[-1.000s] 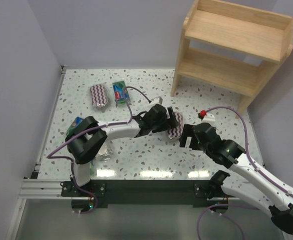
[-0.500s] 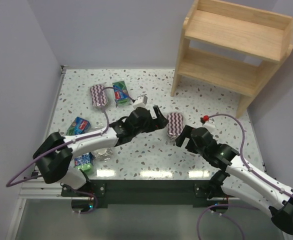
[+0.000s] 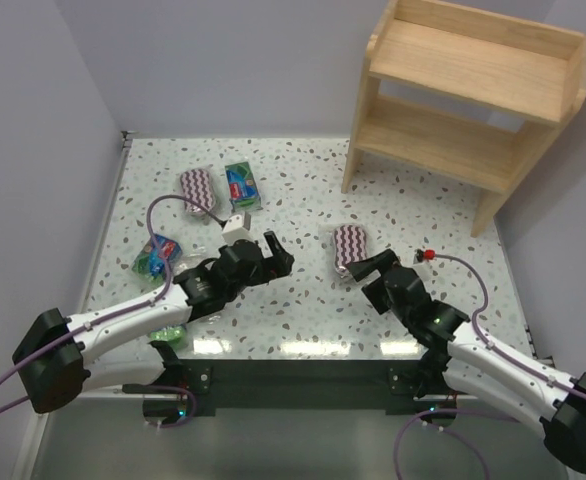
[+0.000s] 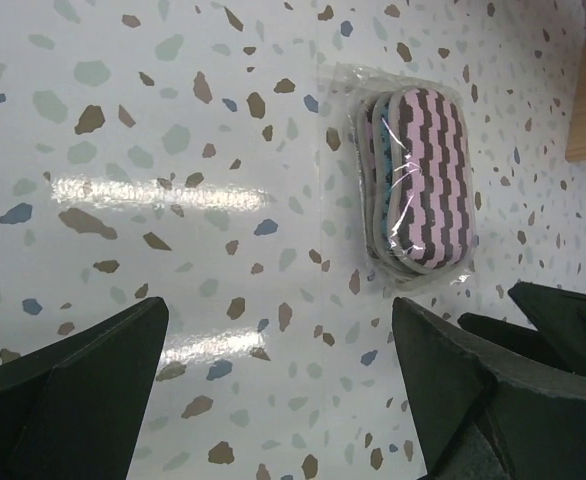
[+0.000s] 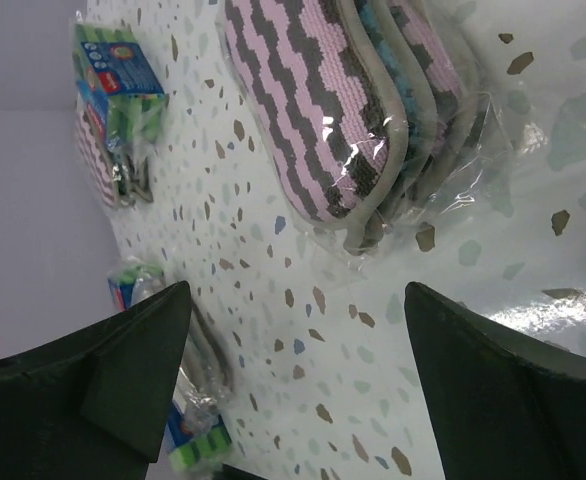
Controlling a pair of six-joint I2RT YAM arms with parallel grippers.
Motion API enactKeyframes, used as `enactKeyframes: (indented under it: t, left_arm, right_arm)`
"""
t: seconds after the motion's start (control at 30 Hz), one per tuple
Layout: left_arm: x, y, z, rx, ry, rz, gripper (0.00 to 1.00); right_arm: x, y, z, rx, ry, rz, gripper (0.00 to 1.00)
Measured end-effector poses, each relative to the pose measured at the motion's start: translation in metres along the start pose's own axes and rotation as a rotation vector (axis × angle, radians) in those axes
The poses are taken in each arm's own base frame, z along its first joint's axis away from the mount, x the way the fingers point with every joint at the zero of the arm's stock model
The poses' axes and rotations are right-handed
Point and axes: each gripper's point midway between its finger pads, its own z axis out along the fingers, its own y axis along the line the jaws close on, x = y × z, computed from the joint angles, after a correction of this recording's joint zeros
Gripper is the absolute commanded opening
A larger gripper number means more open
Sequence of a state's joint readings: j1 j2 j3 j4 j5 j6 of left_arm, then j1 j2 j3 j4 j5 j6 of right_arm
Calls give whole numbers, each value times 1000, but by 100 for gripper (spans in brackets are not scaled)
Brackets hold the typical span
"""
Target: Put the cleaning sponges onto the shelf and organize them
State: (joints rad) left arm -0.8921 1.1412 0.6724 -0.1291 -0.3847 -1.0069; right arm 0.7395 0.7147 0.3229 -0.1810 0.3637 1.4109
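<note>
Pickup step: striped sponge (image 3: 351, 247) faced by right fingers (image 5: 113, 380), wide, empty; left fingers (image 4: 73, 390) likewise. Next: closure needed, then carry to shelf (image 3: 443, 135) at 1 o'clock.

White links, black joints, looping purple cables (image 3: 153, 215), black left claw (image 3: 276, 252) and right claw (image 3: 361, 267).

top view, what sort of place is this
Probably a robot lab bench: two arms bolted to a metal rail, a speckled table boxed by plain walls, a bare wooden shelf.

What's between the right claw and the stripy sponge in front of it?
Nothing. The right wrist view shows only bare speckled table between the right gripper and the striped sponge pack.
</note>
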Motion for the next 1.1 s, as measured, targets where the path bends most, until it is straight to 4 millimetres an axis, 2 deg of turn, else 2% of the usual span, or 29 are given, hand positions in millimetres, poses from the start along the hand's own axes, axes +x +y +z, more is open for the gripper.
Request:
enactKeyframes:
  t: [0.1, 0.23, 0.37, 0.57, 0.67, 0.73, 0.77, 0.8, 0.83, 0.87, 0.9, 1.0, 1.1]
  left_arm:
    - [2, 10, -4, -23, -1, 5, 100]
    - [8, 21, -6, -47, 11, 13, 100]
    - [13, 32, -9, -68, 20, 20, 100]
    - [17, 40, -12, -83, 23, 10, 100]
    - [18, 43, -12, -90, 27, 8, 100]
    - [19, 44, -12, -92, 29, 9, 100]
    - [19, 44, -12, -94, 30, 9, 100]
    - [19, 45, -13, -96, 31, 10, 100]
    - [19, 45, -14, -96, 30, 10, 100]
    - [18, 45, -16, -95, 28, 9, 100]
    - [16, 45, -17, -92, 24, 7, 100]
    - [13, 46, -23, -82, 9, -1, 100]
    - [11, 47, -25, -80, 4, -3, 100]
  right_arm:
    - [2, -2, 7, 24, -6, 56, 90]
    - [10, -20, 20, 110, 5, 91, 91]
    - [12, -23, 26, 134, -4, 134, 90]
    - [7, -30, 43, 165, -72, 199, 79]
    - [8, -39, 55, 196, -99, 214, 67]
    - [9, -35, 62, 180, -109, 238, 51]
    - [9, -31, 64, 166, -113, 252, 42]
    - [8, -27, 66, 149, -117, 267, 28]
    - [6, -23, 66, 134, -119, 277, 20]
    - [6, -21, 65, 124, -120, 284, 4]
    - [4, -20, 63, 115, -123, 287, 0]
    - [-3, -17, 52, 86, -138, 292, 0]
    - [-18, -2, 35, 16, -166, 292, 0]
